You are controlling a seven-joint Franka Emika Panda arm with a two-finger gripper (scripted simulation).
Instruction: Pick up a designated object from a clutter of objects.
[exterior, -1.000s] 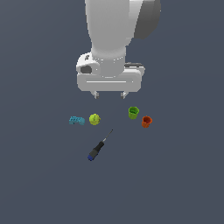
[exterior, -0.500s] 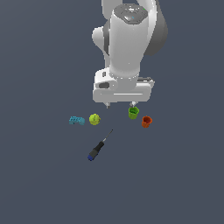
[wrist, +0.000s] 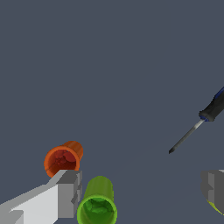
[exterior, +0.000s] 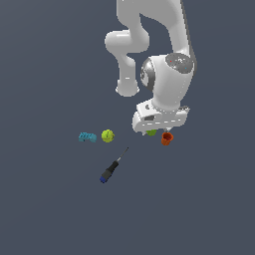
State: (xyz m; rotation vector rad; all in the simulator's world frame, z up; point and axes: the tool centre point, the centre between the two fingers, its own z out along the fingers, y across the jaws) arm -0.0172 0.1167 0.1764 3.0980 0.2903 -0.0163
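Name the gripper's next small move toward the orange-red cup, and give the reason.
Probably shift sideways to centre on the orange-red cup. In the wrist view the open gripper straddles the green cup instead, and the orange-red one lies just outside one finger.

Orange-red cup (exterior: pixel 167 138) with a darker red inside; lime-green cup (wrist: pixel 98 202); yellow-green ball (exterior: pixel 107 135); teal block (exterior: pixel 87 137); screwdriver (exterior: pixel 112 167) with black handle, blue end cap and thin dark shaft; white arm (exterior: pixel 159 60) with grey gripper (wrist: pixel 140 192) fingers (wrist: pixel 69 192); flat dark slate-grey floor (exterior: pixel 50 209)
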